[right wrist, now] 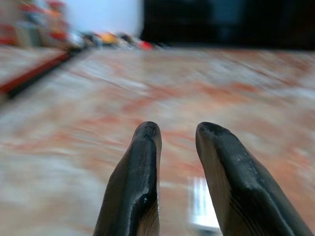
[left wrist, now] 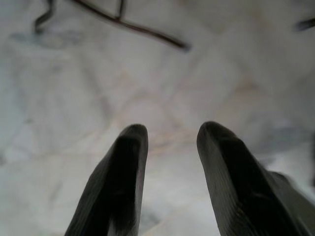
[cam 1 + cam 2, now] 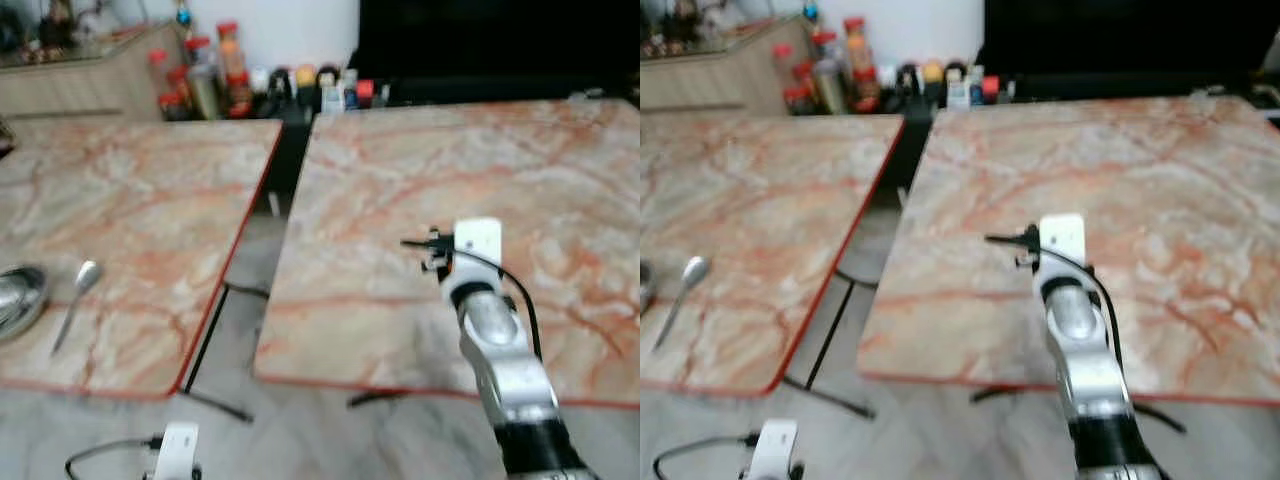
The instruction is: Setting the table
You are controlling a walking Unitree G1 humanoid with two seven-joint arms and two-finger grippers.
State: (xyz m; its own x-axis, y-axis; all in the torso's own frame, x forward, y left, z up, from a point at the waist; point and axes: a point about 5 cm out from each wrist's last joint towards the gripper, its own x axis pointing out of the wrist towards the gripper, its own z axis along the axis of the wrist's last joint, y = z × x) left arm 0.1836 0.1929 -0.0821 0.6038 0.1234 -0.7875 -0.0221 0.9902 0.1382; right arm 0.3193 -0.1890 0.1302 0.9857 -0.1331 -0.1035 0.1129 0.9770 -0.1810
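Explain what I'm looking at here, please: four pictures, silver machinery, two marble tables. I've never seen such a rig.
This is a walking humanoid robot setting a table. The two wide pictures come from the paired cameras on its head, looking down. Its silver right arm reaches over the right table; the left arm hangs low. The other two pictures come from wrist cameras looking along each pincer's two black fingers. The right pincer is open over the marble and holds nothing. The left pincer is open too, empty, pointing at the pale floor. On the left table lie a spoon and a shiny metal dish beside it. Bottles stand behind.
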